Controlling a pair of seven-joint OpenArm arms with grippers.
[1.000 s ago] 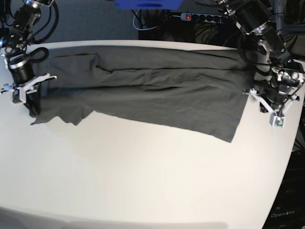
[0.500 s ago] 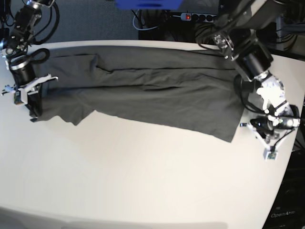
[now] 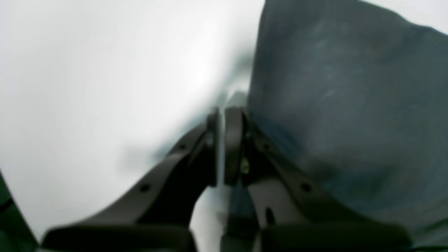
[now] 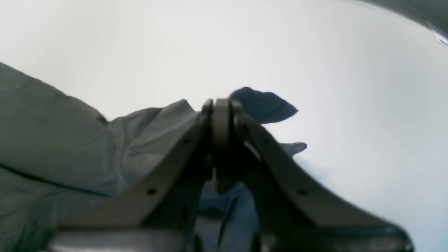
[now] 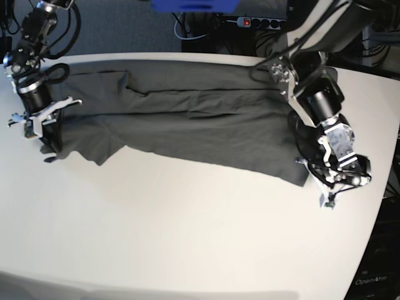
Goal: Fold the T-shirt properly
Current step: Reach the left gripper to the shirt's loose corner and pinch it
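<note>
In the base view the left gripper (image 5: pixel 330 187), jaws together and empty, has swung toward lower left beside the T-shirt (image 5: pixel 200 119) spread across the frame's top, while the right gripper (image 5: pixel 50 140) stays clamped on its left corner, readying the next fold.

Only "OpenArm" can be read, on the dark stand (image 5: pixel 375 281) at bottom right.

The surface (image 5: pixel 187 231) is white and matte, with a rounded far edge and a curved right edge. Beyond its far edge a black power strip (image 5: pixel 262 23) with a lit red switch lies among tangled dark cables (image 5: pixel 206 31). A blue object (image 5: pixel 194 5) shows at the top of the base view, cut off by the frame. The floor (image 5: pixel 119 28) behind is grey.
</note>
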